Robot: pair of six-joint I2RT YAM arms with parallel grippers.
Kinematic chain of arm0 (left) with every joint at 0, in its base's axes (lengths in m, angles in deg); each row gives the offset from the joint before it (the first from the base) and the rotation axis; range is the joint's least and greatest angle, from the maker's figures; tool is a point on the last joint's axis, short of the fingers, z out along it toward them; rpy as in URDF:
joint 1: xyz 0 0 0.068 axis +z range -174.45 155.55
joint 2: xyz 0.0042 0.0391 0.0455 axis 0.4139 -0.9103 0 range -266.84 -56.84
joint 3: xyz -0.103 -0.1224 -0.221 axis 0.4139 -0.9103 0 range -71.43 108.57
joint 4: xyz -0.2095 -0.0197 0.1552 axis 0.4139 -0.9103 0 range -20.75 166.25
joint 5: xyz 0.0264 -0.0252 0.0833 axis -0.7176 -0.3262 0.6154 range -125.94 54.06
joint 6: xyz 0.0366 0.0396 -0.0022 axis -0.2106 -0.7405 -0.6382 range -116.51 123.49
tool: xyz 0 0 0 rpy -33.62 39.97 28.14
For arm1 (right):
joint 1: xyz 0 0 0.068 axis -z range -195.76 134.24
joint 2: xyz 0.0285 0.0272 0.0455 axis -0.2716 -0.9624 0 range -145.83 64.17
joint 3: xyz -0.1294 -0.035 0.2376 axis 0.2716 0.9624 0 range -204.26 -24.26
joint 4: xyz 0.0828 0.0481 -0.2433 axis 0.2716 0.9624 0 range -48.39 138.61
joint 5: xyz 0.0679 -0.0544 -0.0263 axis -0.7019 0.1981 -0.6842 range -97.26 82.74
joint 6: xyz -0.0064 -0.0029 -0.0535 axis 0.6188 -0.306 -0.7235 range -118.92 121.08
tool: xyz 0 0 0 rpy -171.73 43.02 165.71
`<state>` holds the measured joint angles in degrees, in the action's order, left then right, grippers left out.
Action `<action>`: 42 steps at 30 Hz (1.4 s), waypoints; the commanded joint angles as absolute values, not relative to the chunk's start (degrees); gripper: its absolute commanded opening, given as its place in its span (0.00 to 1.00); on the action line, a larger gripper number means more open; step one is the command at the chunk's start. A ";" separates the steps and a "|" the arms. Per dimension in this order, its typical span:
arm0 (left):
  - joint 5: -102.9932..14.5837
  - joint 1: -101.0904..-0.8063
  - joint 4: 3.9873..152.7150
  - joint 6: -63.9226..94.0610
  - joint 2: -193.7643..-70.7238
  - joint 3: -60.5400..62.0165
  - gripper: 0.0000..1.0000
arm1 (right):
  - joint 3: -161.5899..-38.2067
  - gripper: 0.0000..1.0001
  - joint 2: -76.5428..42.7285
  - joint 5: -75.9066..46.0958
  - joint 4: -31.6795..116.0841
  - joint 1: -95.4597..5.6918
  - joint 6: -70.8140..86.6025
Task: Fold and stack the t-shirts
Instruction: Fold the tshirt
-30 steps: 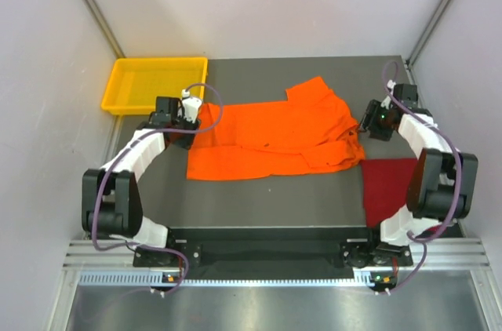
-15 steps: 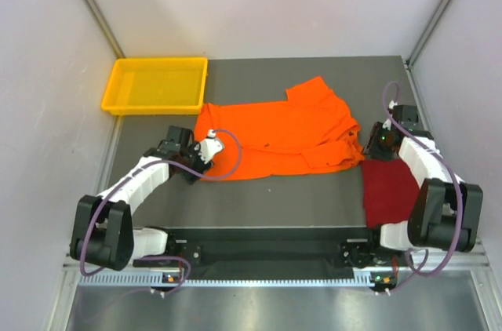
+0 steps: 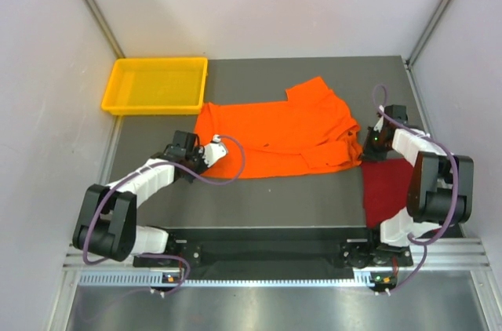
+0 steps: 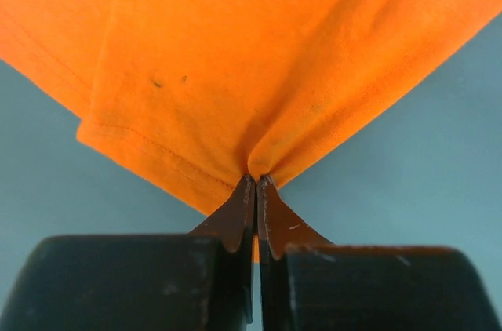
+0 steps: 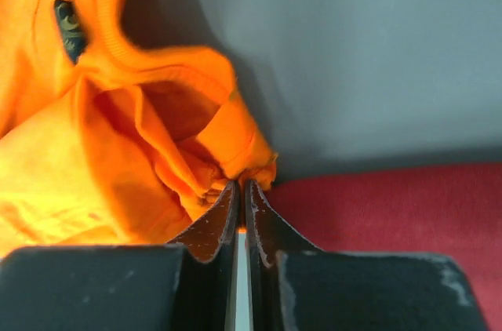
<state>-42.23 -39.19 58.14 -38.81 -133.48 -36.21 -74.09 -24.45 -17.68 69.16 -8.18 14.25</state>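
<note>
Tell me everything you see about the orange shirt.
The orange shirt is bright, soft cloth with a few small dark specks and stitched hems. It lies partly folded and wrinkled on the grey table. The left fingers pinch its near left corner; the right fingers pinch a bunched edge at its right end, beside the red shirt.

I see the orange t-shirt (image 4: 259, 56) as soft matt cloth with a stitched hem and small dark specks. The dark red t-shirt (image 5: 392, 198) is matt cloth too. The fingers (image 4: 233, 225) look black, matt, lightly scratched. The yellow tray (image 3: 157, 84) is smooth plastic, the table (image 3: 259, 198) matt.
</note>
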 commanded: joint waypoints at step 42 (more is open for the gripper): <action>-46.14 -29.37 11.64 -71.74 -116.25 -29.06 0.00 | -59.59 0.24 0.37 -20.18 97.00 -10.13 33.17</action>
<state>-45.51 -29.42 13.73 -68.47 -115.64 -30.68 -54.48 1.39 -23.69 96.39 -10.94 35.03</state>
